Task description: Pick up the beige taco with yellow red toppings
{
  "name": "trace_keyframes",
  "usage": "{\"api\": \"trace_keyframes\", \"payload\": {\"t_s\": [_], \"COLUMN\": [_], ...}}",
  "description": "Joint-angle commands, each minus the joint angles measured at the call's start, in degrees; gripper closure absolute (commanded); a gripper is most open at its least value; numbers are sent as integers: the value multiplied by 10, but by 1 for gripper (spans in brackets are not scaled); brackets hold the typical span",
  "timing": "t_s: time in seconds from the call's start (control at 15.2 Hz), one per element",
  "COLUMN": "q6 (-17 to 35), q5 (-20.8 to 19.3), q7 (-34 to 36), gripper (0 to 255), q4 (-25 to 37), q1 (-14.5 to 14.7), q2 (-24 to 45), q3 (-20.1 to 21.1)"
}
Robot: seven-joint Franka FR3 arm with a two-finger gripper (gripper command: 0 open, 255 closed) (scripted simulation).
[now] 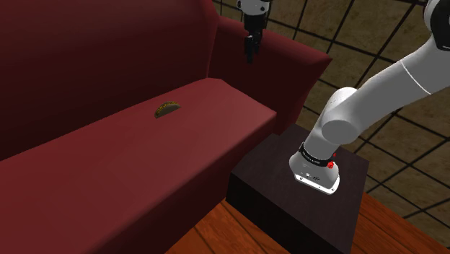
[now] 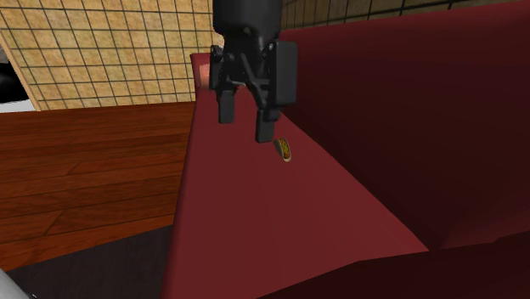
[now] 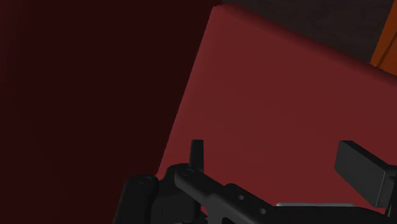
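The taco [image 1: 166, 109] is a small beige folded shell with yellow and red bits along its edge. It lies on the dark red sofa seat [image 1: 144, 151], close to the backrest. From the second exterior view the taco [image 2: 284, 150] shows just below and behind the fingertips. My black gripper [image 1: 249, 49] hangs high above the sofa near the armrest, well apart from the taco and toward the shoulder view's right of it. Its two fingers stand apart with nothing between them, as seen on the gripper [image 2: 246, 125] and the gripper [image 3: 280, 162].
The sofa's tall backrest [image 1: 86, 50] rises behind the seat, and its armrest [image 1: 285, 68] stands at the end of the seat, with my dark stand [image 1: 303, 195] in front of the seat. A wooden floor [image 2: 85, 170] lies in front of the sofa, with a tiled wall [image 2: 110, 51] beyond.
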Motion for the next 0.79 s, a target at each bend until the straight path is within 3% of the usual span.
{"api": "trace_keyframes", "payload": {"t_s": [0.0, 0.73], "q6": [25, 105], "q5": [1, 16], "q7": [-32, -187], "gripper": [0, 0], "q4": [19, 144], "q1": [12, 65], "q2": [43, 246], "q3": [-2, 20]}}
